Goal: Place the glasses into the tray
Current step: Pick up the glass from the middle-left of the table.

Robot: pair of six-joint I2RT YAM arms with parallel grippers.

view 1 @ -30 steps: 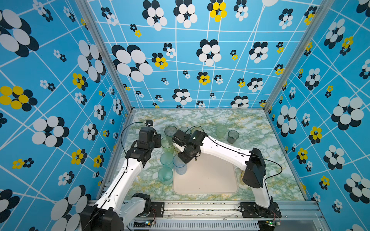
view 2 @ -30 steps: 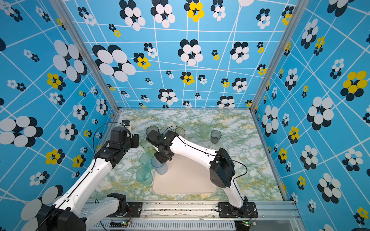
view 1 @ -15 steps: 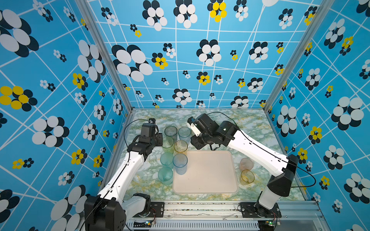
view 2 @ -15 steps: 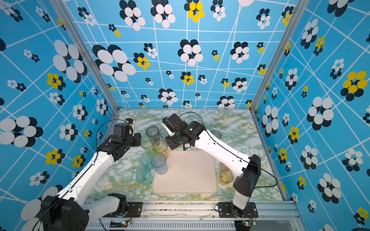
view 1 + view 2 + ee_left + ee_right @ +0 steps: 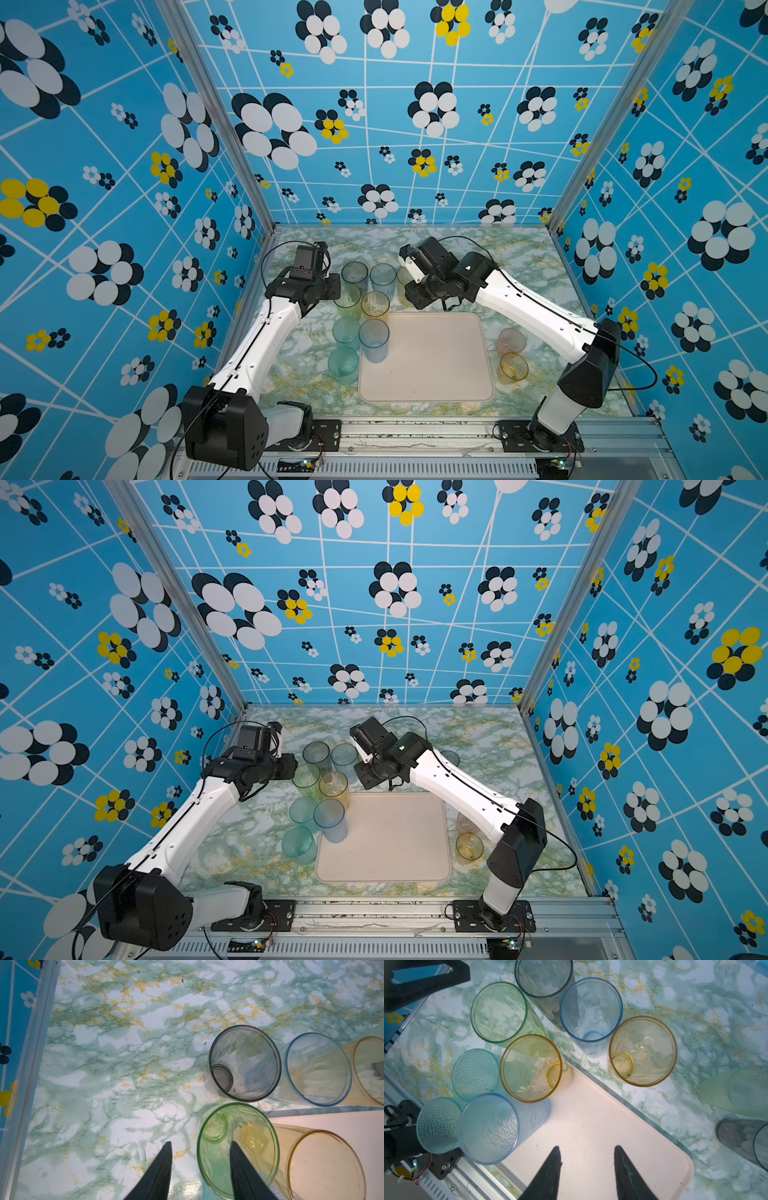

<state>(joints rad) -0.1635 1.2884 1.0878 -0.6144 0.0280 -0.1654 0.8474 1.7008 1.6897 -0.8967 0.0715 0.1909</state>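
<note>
The cream-pink tray (image 5: 432,365) lies front centre. A textured blue glass (image 5: 374,340) stands at its left edge and an amber glass (image 5: 375,305) at its far left corner. Grey (image 5: 354,272), blue (image 5: 382,275), yellow-green (image 5: 347,300) and two teal glasses (image 5: 346,330) crowd the table to the left. My left gripper (image 5: 200,1142) is open; one finger (image 5: 239,1159) is over the yellow-green glass's (image 5: 218,1132) mouth, the other outside its rim. My right gripper (image 5: 586,1148) hangs open and empty over the tray (image 5: 591,1118).
A pink glass (image 5: 511,340) and a short amber glass (image 5: 513,366) stand right of the tray. Another amber glass (image 5: 642,1051), a pale green one (image 5: 737,1093) and a grey one (image 5: 741,1138) stand beyond its far edge. The left wall's rail (image 5: 25,1064) is close.
My right gripper has left the blue glass at the tray's left edge, opened and swung back to the tray's far side. My left gripper has come over the yellow-green glass's rim, jaws narrowing.
</note>
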